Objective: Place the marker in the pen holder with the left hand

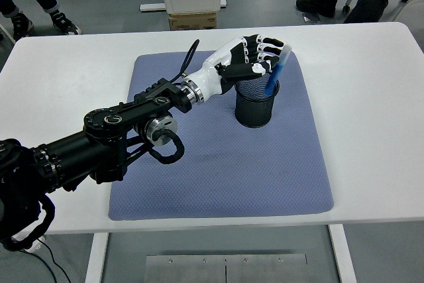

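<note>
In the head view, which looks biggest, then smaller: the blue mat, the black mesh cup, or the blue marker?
1. Blue fabric mat
2. Black mesh pen holder cup
3. Blue marker, partly hidden inside the cup
</note>
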You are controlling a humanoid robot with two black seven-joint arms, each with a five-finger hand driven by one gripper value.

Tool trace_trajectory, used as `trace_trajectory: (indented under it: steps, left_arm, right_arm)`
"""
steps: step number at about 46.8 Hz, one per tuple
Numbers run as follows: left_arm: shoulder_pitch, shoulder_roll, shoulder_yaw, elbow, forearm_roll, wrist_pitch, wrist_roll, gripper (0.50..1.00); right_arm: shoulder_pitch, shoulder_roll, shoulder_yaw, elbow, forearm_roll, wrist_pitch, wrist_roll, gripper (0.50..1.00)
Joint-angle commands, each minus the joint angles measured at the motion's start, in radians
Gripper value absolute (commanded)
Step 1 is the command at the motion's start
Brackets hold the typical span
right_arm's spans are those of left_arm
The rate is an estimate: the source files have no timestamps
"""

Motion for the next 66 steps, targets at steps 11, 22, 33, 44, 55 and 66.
trace_trajectory:
  steps: [11,22,33,44,55,66]
  left_arm:
    - [0.000,0.005,0.000,0.001,-0.001,0.000,0.000,0.590]
    - [-0.014,0.017,-0.022,0.001,-0.020,0.001,-0.002,0.923]
    - [-0.025,0.088,-0.032,0.005,-0.032,-0.002,0.000,1.000]
    - [-0.051,0.200,-0.054,0.005,-0.038,-0.002,0.000,1.000]
    - [0.055,0.316,-0.104,0.010,-0.110,-0.018,-0.045,1.000]
    - [0.170,0.369,-0.190,0.031,-0.182,-0.058,-0.046,1.000]
  right_arm:
    - [0.000,0.000,0.000,0.000,0.000,0.001,0.000,1.000]
    - [0.000,0.000,0.000,0.000,0.000,0.001,0.000,1.000]
    - [0.000,0.000,0.000,0.000,0.000,-0.001,0.000,1.000]
    - [0.000,0.000,0.000,0.000,0.000,0.001,0.000,1.000]
    - [0.000,0.000,0.000,0.000,0.000,-0.001,0.000,1.000]
    - [0.000,0.000,0.000,0.000,0.000,-0.001,0.000,1.000]
